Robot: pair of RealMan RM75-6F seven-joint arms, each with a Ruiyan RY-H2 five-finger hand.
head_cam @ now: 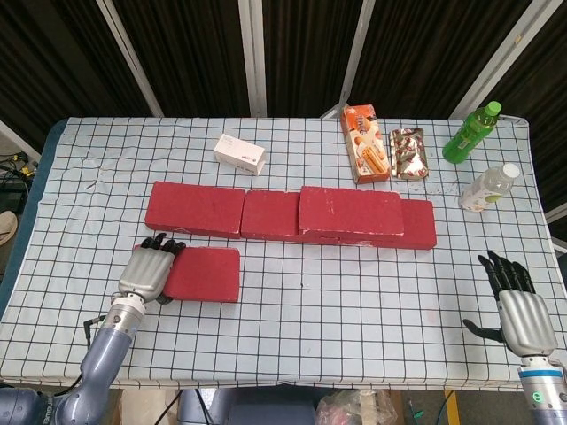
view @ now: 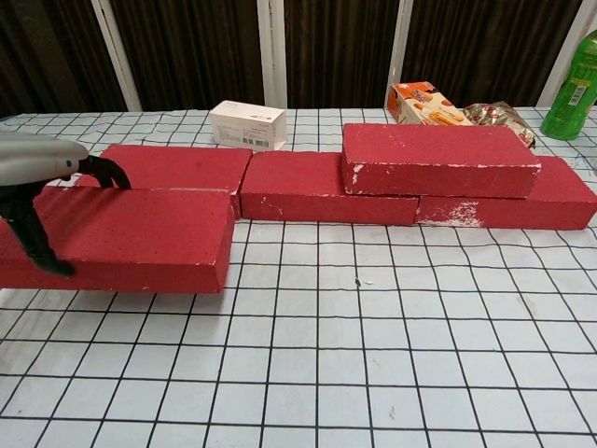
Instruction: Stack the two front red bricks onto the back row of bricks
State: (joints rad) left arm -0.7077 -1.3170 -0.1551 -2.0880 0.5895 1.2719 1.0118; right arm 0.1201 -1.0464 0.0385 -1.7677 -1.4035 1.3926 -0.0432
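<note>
My left hand (head_cam: 149, 270) grips the left end of a red brick (head_cam: 204, 274), which hangs just above the table in front of the back row. In the chest view this brick (view: 126, 238) overlaps the back row's left brick (view: 177, 163), with the left hand (view: 37, 182) wrapped over its end. The back row has a left brick (head_cam: 195, 209), a middle brick (head_cam: 270, 214) and a right brick (head_cam: 420, 225). A further red brick (head_cam: 352, 212) lies stacked across the middle and right ones. My right hand (head_cam: 518, 305) stays at the front right, fingers apart and holding nothing.
Behind the row lie a white box (head_cam: 239, 153), an orange snack box (head_cam: 365, 142) and a snack packet (head_cam: 408, 152). A green bottle (head_cam: 470, 131) and a clear bottle (head_cam: 489, 186) stand at the far right. The table edge runs close below both hands.
</note>
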